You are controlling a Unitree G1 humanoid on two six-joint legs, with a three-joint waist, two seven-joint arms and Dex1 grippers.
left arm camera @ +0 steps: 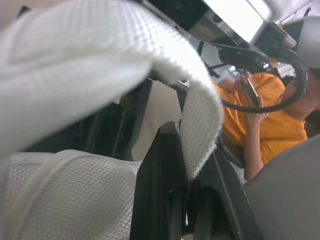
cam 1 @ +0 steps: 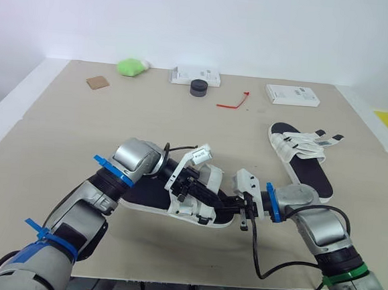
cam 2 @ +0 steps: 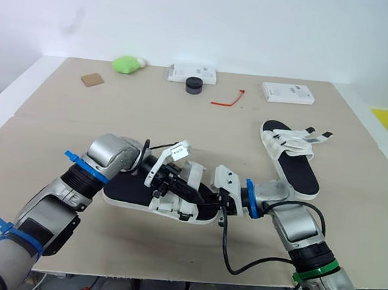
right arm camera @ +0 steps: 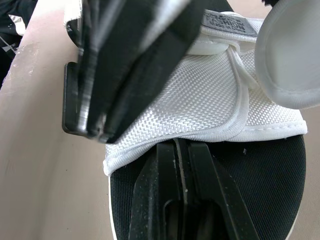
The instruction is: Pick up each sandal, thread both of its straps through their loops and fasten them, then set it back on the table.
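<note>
Clamping strap (left arm camera: pixel 100 50): left end effector (left arm camera: pixel 189 160) | right end effector (right arm camera: pixel 179 149): closed, touching sandal (cam 1: pixel 143 196)

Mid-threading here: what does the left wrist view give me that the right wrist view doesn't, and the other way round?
Left wrist view: the white strap pinched in the left tool, with a person in an orange shirt behind. Right wrist view: the black footbed, bare table, and the right tool at the edge of the white upper. Both: white woven webbing of the near sandal, seen close up.
</note>
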